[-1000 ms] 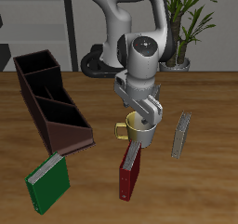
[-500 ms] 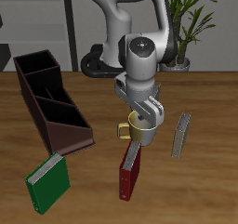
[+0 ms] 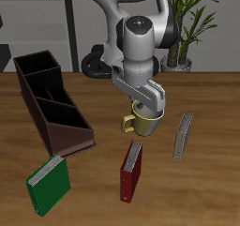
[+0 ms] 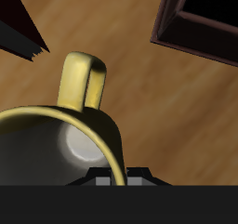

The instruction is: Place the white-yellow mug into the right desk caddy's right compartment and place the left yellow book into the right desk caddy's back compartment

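The gripper [image 3: 150, 105] hides the top of the white-yellow mug [image 3: 142, 123], so its jaws can only partly be seen. In the wrist view the mug is cut off, and only a corner of the right desk caddy [image 4: 206, 21] shows.

- The arm [image 3: 131, 23] is built of rounded, glossy white-grey segments with smooth shells.
- A dark round cap sits on top of the bulky wrist joint [image 3: 139, 26] (black, ringed by pale casing).
- The base [image 3: 101, 61] is a dark, flat foot.
- The gripper [image 3: 150, 108] has a pale grey body with darker grey fingers.
- In the wrist view, only a black band and small grey finger parts [image 4: 119, 176] show.
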Tool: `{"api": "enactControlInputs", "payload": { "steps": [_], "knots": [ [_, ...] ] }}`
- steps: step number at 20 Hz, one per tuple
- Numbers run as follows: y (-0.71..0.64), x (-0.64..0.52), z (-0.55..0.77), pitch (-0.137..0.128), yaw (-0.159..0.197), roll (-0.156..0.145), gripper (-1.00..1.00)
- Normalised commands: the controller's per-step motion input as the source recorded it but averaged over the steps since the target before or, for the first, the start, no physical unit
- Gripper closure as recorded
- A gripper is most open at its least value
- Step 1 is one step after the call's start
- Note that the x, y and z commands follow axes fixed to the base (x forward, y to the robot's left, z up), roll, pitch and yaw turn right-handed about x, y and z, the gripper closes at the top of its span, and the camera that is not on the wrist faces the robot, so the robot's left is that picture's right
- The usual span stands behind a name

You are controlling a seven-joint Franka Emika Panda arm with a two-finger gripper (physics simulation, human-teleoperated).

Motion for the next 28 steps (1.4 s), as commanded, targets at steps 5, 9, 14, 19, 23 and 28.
{"api": "enactControlInputs", "payload": {
  "steps": [5,9,14,19,23,28],
  "knots": [
    [-0.32,-0.21,1.07,-0.164,0.139,0.002,1.0],
    [-0.37,-0.32,0.94,-0.098,0.123,0.029,1.0],
    [-0.43,-0.23,0.53,-0.031,0.112,0.011,1.0],
    [-0.65,-0.25,0.29,0.018,0.079,-0.006,1.0],
    [-0.6,-0.28,0.23,0.015,0.042,-0.034,1.0],
    [-0.67,-0.46,0.14,0.035,0.048,-0.026,1.0]
  ]
}}
